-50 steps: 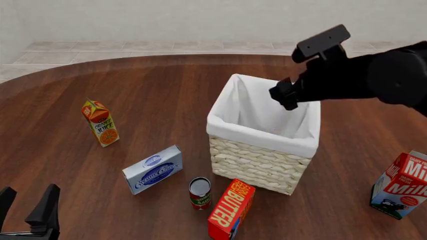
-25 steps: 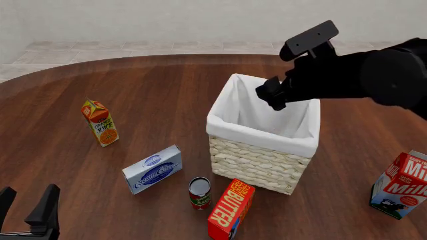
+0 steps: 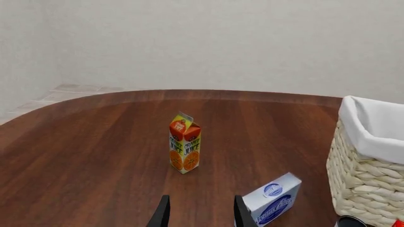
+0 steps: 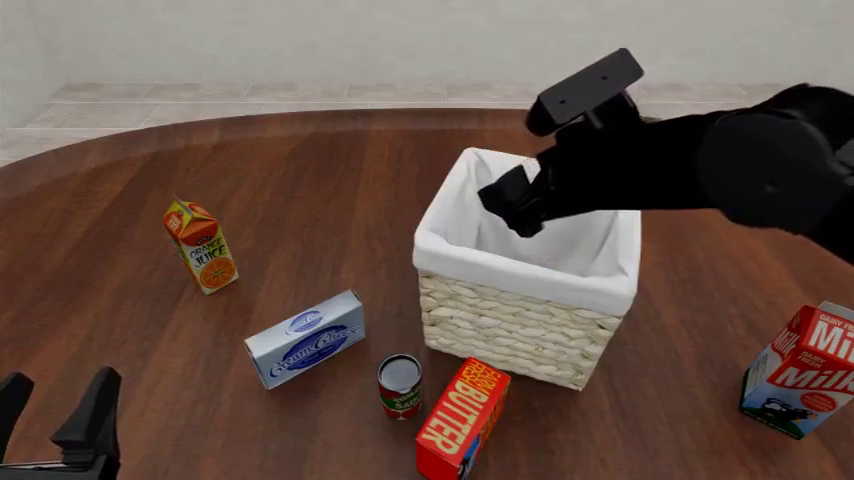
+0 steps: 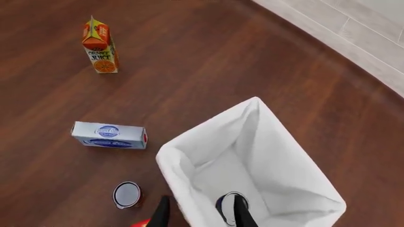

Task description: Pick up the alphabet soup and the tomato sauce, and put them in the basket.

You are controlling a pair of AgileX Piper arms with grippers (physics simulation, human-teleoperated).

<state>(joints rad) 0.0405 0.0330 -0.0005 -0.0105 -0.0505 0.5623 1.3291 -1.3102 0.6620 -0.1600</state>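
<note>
Dark wood covered the round desk (image 4: 334,190), where the basket (image 4: 527,300) stood near the middle. Above its opening hung the right pincer (image 5: 198,213), fingers wide apart and gripping nothing; the alphabet soup (image 5: 230,204) lay inside on the liner. Just before the basket's near wall, the tomato sauce (image 4: 399,387) stood upright beside a butter box (image 4: 462,405). At the near left edge, the left pincer (image 4: 54,415) sat spread and empty.

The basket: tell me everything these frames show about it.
The basket is a large, square, pale woven wicker container, standing upright on the wooden table. A white cloth liner covers the inside and folds over the rim. The right wrist view shows a can lying on its floor. The right gripper hovers above the opening, not touching it.
</note>
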